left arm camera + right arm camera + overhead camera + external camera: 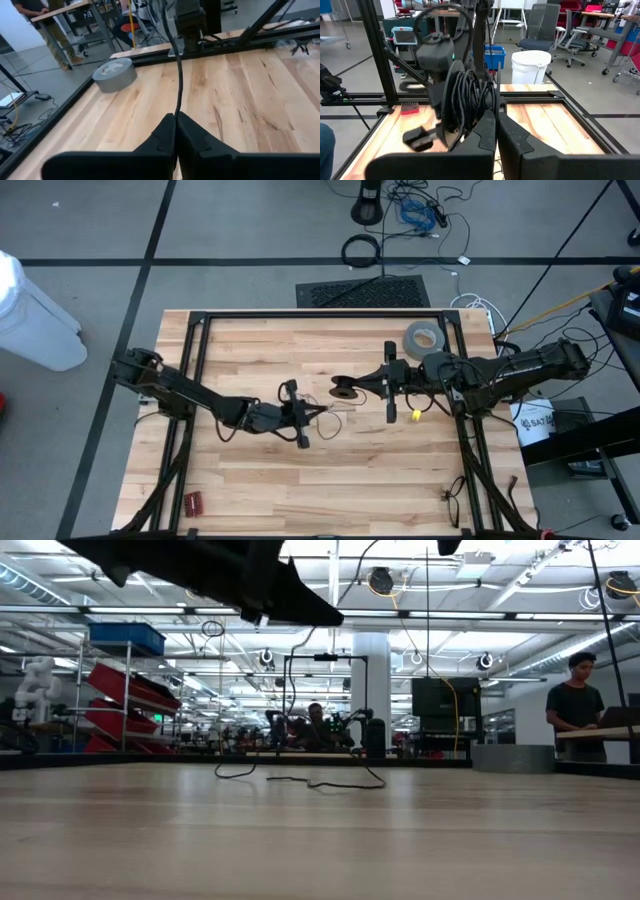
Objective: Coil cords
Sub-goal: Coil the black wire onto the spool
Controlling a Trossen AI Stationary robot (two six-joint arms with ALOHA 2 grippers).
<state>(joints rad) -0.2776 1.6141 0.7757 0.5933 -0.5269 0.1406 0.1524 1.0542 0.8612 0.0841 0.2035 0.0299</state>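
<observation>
The thin black cord runs between my two grippers above the middle of the wooden table [260, 480]. Part of it is wound into a small coil [467, 95], which also shows in the high view [343, 390]. My right gripper [495, 117] is shut on the rim of the coil's spool. My left gripper [175, 121] is shut on the cord's straight run [178, 75], a little toward the table's left and near side of the coil. A slack stretch of cord [320, 781] lies on the table below them. My left gripper pinches a single strand of the cord [176, 111] between its two fingertips, coming level from the table's left. From the fingers the strand runs clear of the table, in a gentle curve, toward my right gripper. My right gripper pinches the thin rim of the coil's spool between its two fingers, coming level from the table's right. The coil stands on edge beyond the fingers, clear of the table.
A grey tape roll [424, 337] lies at the far right of the table. A small red thing [191, 502] lies at the near left, and a small yellow thing [416, 415] sits under my right arm. A black frame [300, 314] rims the table. A person [578, 690] stands behind.
</observation>
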